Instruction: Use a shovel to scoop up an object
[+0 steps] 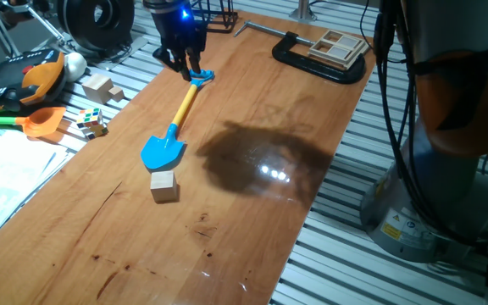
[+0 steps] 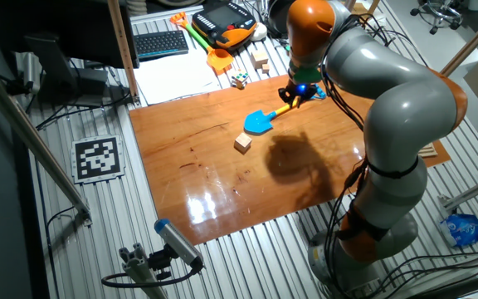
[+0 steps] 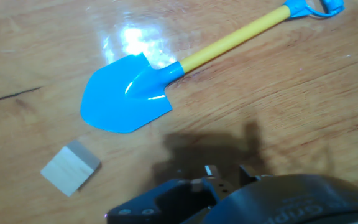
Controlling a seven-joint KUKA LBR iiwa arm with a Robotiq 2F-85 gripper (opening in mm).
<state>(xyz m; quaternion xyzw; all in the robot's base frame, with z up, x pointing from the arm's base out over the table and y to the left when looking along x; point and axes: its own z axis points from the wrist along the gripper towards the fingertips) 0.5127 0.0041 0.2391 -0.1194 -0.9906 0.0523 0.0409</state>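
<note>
Shovel [image 1: 174, 124] lies flat on the worktop [image 1: 252, 220]: bright blue pointed blade, yellow shaft, blue loop at the far end. Glossy plastic; the blade is shallowly dished with a raised rib running in from the shaft socket, clear in the hand view [image 3: 143, 87]. Blade tip points toward the cube [image 1: 164, 185].

Cube is small, pale plain wood, smaller than the blade. It sits on the worktop just beyond the blade tip, close but with a narrow gap, not touching [image 3: 71, 167]. Nothing is on the blade.

Hand [image 1: 186, 66] is well above the loop end of the shovel, blue LED lit on its body. Fingers point down, clear of the loop and not pinching it.

Off the worktop's left edge, on the slatted table: orange-bladed shovel [image 1: 32, 122], puzzle cube [image 1: 92, 124], larger wooden blocks [image 1: 100, 85], papers [image 1: 7, 174]. A black C-clamp [image 1: 316, 61] holds a wooden tray at the far end.
</note>
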